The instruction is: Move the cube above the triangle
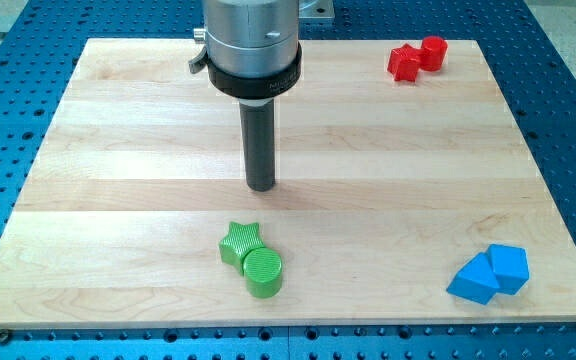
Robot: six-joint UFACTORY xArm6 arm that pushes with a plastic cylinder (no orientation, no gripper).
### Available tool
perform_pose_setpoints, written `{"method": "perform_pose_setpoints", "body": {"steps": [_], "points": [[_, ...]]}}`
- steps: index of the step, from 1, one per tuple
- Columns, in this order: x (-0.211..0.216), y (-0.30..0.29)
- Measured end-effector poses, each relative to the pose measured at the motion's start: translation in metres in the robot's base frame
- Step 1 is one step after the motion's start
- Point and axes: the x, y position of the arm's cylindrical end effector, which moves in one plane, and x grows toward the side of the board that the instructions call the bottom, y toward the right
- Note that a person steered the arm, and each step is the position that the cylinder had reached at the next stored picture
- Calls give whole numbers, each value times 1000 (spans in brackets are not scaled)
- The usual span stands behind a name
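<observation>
A blue cube [509, 267] sits at the board's lower right, touching a blue triangle [473, 280] on its left. My tip [261, 186] is near the board's centre, far to the left of and above both blue blocks. It stands just above a green star [240, 241], with a gap between them.
A green cylinder [263, 272] touches the green star at its lower right. A red star-like block [403, 63] and a red cylinder [433, 52] sit together at the top right. The wooden board [118, 150] lies on a blue perforated table [568, 100].
</observation>
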Motion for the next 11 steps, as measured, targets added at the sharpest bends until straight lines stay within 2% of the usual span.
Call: {"method": "perform_pose_setpoints", "body": {"steps": [2, 3, 4, 5, 6, 7, 8, 9, 10, 11], "points": [[2, 6], [12, 30], [14, 82], [-7, 183], [14, 281], [94, 307], [142, 300], [146, 262], [125, 252], [67, 254]]}}
